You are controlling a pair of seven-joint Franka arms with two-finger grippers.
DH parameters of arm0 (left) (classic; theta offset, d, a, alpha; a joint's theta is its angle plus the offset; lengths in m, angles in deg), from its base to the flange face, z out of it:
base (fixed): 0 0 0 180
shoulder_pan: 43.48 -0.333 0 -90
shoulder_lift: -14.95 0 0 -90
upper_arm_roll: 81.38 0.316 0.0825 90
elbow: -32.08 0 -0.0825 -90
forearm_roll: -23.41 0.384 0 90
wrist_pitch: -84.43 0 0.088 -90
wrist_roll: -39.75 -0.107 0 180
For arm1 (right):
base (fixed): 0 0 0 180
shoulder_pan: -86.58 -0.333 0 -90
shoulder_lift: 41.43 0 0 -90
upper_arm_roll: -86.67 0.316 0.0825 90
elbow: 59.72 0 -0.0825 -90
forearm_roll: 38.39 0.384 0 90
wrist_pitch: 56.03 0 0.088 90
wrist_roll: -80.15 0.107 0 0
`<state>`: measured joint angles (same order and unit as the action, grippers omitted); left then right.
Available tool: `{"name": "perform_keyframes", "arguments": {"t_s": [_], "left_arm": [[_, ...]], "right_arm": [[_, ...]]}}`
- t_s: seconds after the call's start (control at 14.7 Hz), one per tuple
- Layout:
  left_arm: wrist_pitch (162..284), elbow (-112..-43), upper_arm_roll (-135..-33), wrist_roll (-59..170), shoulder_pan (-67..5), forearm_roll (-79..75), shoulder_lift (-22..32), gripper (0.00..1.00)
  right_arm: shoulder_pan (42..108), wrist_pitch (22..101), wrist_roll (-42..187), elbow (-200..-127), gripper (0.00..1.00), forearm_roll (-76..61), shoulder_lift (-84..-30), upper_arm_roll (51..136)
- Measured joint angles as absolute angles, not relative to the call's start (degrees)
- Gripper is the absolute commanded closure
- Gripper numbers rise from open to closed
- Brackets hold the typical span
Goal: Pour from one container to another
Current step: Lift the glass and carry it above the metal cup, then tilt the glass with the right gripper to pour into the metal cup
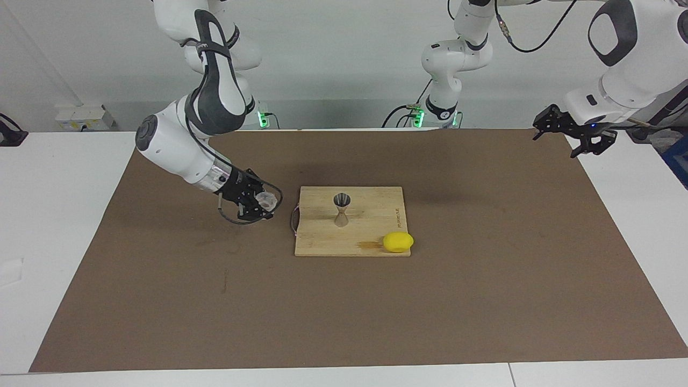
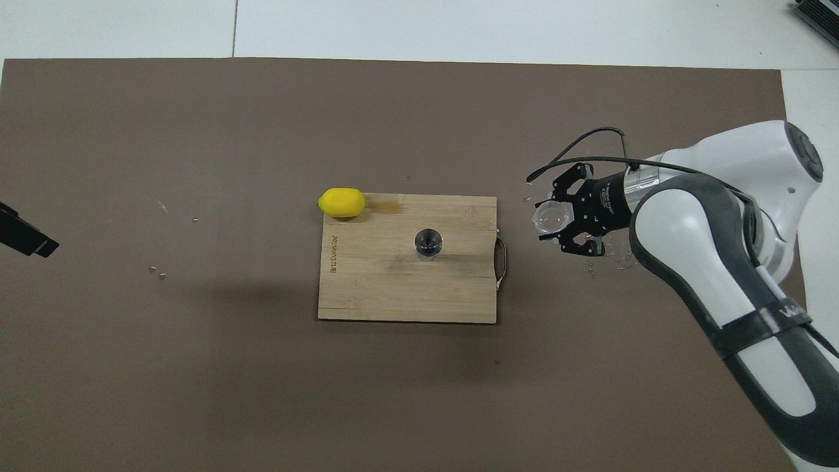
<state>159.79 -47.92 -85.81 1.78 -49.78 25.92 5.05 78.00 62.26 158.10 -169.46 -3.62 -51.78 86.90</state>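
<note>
Glass cup (image 1: 266, 201) clamped in right gripper (image 1: 262, 204), raised over mat beside board handle. Jigger (image 1: 342, 209) upright mid-board, at gripper's 3 o'clock in facing view. Left gripper (image 1: 572, 134) parted, moving down, well apart.

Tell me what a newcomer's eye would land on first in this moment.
First, the right gripper, shut on the clear glass cup and raised over the brown mat beside the cutting board. Next, the metal jigger standing upright mid-board, and the yellow lemon at a board corner farther from the robots. The left gripper is moving down, open, raised over the mat's edge.
</note>
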Motion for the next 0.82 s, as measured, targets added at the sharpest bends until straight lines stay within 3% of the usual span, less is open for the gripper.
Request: {"name": "perform_keyframes", "arguments": {"t_s": [0.48, 0.82], "left_arm": [[161.1, -45.2, -85.2, 4.3, -49.7, 25.7, 0.5, 0.0], [158.3, -45.4, -85.1, 4.6, -49.6, 25.7, 2.2, 0.0]], "right_arm": [[68.7, 69.5, 167.2, -169.1, 1.0, -3.6, -52.8, 86.9], [65.8, 71.6, 169.6, -169.0, 1.0, -3.6, -53.2, 86.9]]}}
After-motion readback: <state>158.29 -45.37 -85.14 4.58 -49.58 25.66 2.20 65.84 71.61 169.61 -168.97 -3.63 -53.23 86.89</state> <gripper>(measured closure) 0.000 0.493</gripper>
